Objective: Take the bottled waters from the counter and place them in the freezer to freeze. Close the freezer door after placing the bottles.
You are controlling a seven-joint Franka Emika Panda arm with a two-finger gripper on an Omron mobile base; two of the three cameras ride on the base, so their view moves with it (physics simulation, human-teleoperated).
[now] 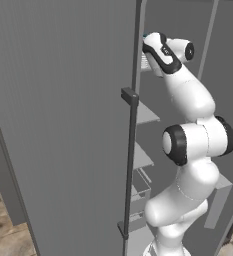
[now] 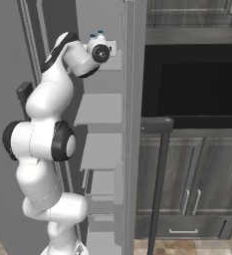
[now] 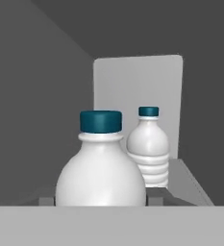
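Observation:
Two bottled waters stand on an upper freezer shelf (image 3: 185, 180). The near bottle (image 3: 100, 166), white-bodied with a teal cap, sits right in front of the hand. My gripper (image 3: 101, 201) has a finger flush against each of its sides, shut on it. The second bottle (image 3: 148, 149) stands behind and to the right, short of the back wall. From the right base my gripper (image 2: 109, 46) reaches into the freezer (image 2: 100, 109), with teal caps (image 2: 100, 33) showing above it. The freezer door (image 1: 63, 125) stands wide open right of the arm. The counter is out of view.
A long dark bar handle (image 1: 130, 165) hangs close beside my arm. Lower grey shelves (image 1: 143, 157) stack below the hand. A black built-in microwave (image 2: 197, 84) and dark cabinets (image 2: 197, 174) lie right of the freezer, with another dark bar handle (image 2: 158, 189) in front.

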